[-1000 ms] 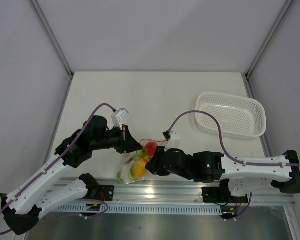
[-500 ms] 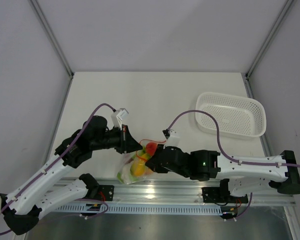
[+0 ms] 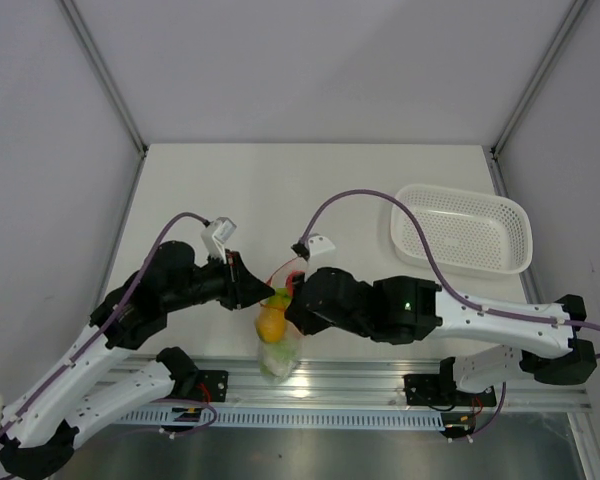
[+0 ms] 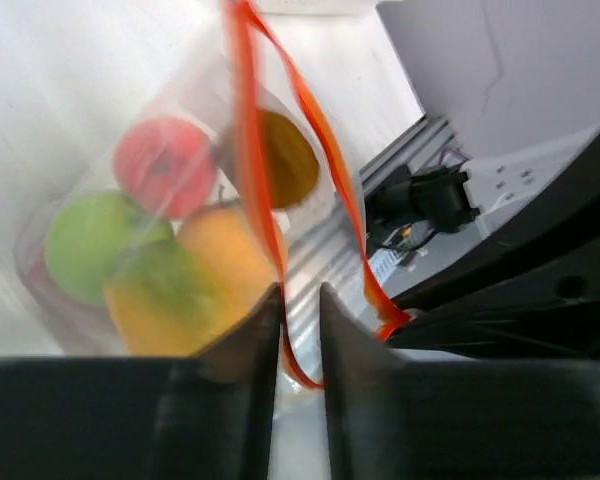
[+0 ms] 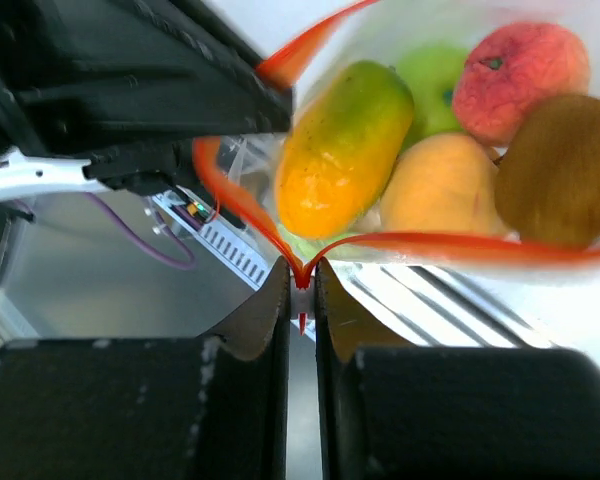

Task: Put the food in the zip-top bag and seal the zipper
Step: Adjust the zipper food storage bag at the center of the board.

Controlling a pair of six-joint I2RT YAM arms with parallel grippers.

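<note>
Right gripper (image 5: 300,282) first: its two fingers (image 5: 248,335) are squeezed nearly together, and the zipper (image 5: 302,262) is nipped between the tips, right where the red-orange strip folds to a point. From that pinch the strip splits into two runs, one climbing left, one sweeping right, and they stand apart, so the mouth gapes. Over to the left gripper (image 4: 298,300): fingers (image 4: 242,340) slightly apart and opening, one run of the strip lying loose in the narrow slot between them, the other run looping just beside the right-hand fingertip. Behind the clear film sits the food (image 5: 450,130), all inside the zip-top bag (image 3: 277,345): an orange-and-green mango (image 5: 345,150), a green apple (image 5: 432,72), a red fruit (image 5: 520,65), a brown fruit (image 5: 562,170) and a yellow-orange one (image 5: 442,188), packed touching one another. Seen from above, the two grippers meet almost nose to nose, the bag hanging between and below them at the near edge of the table (image 3: 330,190), its lower end over the metal rail (image 3: 380,378). The white basket (image 3: 462,228) sits well apart, far right.
</note>
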